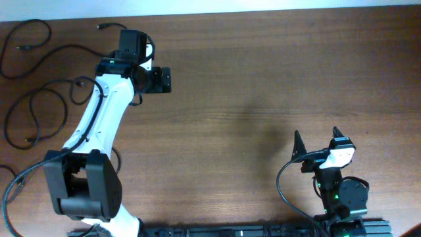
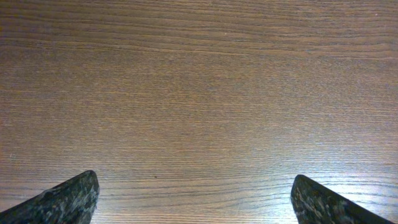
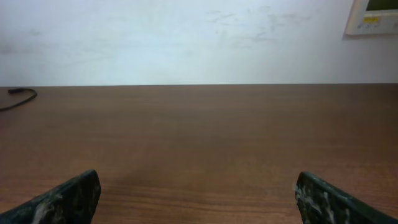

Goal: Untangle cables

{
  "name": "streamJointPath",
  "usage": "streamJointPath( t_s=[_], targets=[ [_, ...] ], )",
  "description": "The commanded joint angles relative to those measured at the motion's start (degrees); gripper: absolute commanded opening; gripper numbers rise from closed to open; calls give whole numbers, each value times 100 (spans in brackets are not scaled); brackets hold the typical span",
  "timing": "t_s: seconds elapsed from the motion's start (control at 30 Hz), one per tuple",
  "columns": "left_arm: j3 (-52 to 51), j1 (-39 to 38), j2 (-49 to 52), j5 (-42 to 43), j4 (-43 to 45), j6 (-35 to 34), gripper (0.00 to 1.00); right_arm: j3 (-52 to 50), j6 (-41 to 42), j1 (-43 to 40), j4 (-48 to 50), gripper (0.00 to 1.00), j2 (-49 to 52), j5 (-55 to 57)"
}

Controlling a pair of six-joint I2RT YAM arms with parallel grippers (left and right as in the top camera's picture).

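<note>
Only overhead shows looping cables (image 1: 41,90); right wrist catches one cable end (image 3: 22,93).

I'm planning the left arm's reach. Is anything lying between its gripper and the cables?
No separate object shows. The open left gripper points down at the table, and the cables lie behind it along the left edge, so only its own white arm sits between them.

Black cables (image 1: 39,108) on brown wood-grain table (image 1: 263,79).
</note>
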Motion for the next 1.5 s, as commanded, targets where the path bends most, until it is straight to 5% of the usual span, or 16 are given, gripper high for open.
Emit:
streamJointPath(
  t_s=[0.0,1.47],
  targets=[
    [52,7,-2,-42,9,90,99,-131,2,-39,79,98,-68,74],
    [52,7,-2,-42,9,90,99,-264,-146,-186,208,97,-63,66]
  ],
)
